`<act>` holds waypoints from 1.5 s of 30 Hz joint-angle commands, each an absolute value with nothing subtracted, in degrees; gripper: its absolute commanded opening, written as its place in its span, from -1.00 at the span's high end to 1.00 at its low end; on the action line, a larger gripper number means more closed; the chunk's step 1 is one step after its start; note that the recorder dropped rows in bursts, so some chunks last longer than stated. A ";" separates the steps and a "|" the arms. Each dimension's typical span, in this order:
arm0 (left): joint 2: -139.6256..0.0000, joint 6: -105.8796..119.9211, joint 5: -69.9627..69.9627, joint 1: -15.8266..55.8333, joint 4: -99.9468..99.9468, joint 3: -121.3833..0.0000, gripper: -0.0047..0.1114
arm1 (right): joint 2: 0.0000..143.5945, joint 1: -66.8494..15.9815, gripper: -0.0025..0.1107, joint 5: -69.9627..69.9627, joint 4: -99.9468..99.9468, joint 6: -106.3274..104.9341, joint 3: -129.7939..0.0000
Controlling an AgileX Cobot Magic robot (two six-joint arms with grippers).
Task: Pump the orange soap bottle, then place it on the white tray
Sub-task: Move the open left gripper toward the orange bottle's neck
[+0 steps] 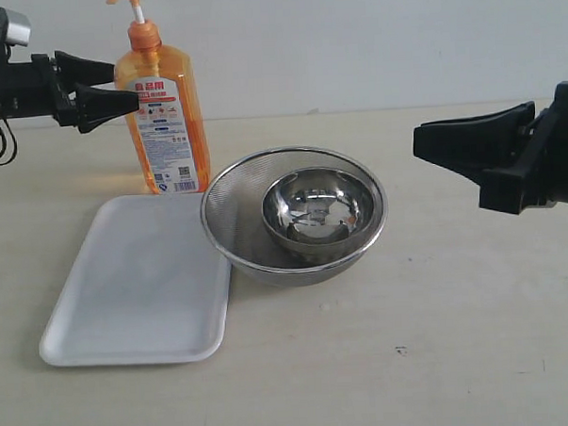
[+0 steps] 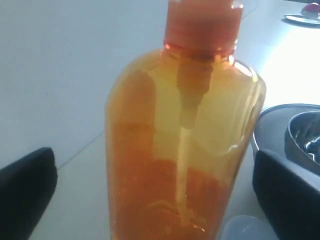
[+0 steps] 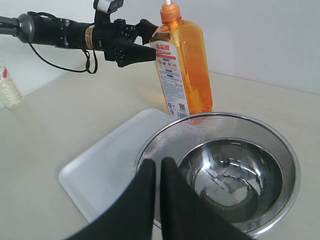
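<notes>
The orange soap bottle [image 1: 162, 115] stands upright on the table just beyond the far edge of the white tray [image 1: 136, 285]. Its pump head is cut off at the top of the exterior view. My left gripper [image 1: 126, 83] is open, with one finger on each side of the bottle's upper body. In the left wrist view the bottle [image 2: 185, 150] fills the middle, and a gap shows between it and each dark finger [image 2: 25, 195]. My right gripper [image 1: 420, 141] hangs shut to the right of the bowls, holding nothing. Its fingertips [image 3: 150, 167] sit close together in the air, clear of the strainer's rim.
A round steel mesh strainer [image 1: 227, 211] with a shiny steel bowl [image 1: 317, 212] inside it overlaps the tray's right edge. A small clear bottle [image 3: 7, 87] stands far off at the edge of the right wrist view. A white wall backs the table.
</notes>
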State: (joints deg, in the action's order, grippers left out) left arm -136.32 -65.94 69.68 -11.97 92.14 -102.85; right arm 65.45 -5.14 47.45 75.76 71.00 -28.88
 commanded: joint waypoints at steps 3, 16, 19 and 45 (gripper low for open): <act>-136.70 -65.95 69.96 -9.93 90.16 -102.56 -0.96 | 65.28 -5.19 0.96 47.66 75.46 70.54 -28.65; -138.03 -59.88 69.96 -6.68 89.03 -102.56 -0.96 | 65.28 -5.19 0.96 47.66 75.46 70.54 -28.65; -138.00 -59.29 69.96 -6.68 89.25 -102.56 -0.96 | 65.28 -5.19 0.96 47.66 75.46 70.54 -28.65; -138.36 -56.63 69.96 -4.76 91.26 -102.56 -0.96 | 65.28 -5.19 0.96 47.78 75.46 70.56 -28.65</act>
State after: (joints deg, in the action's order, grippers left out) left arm -138.03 -57.59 69.34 -5.23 89.79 -102.85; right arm 65.45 -5.14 47.58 75.76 70.89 -28.88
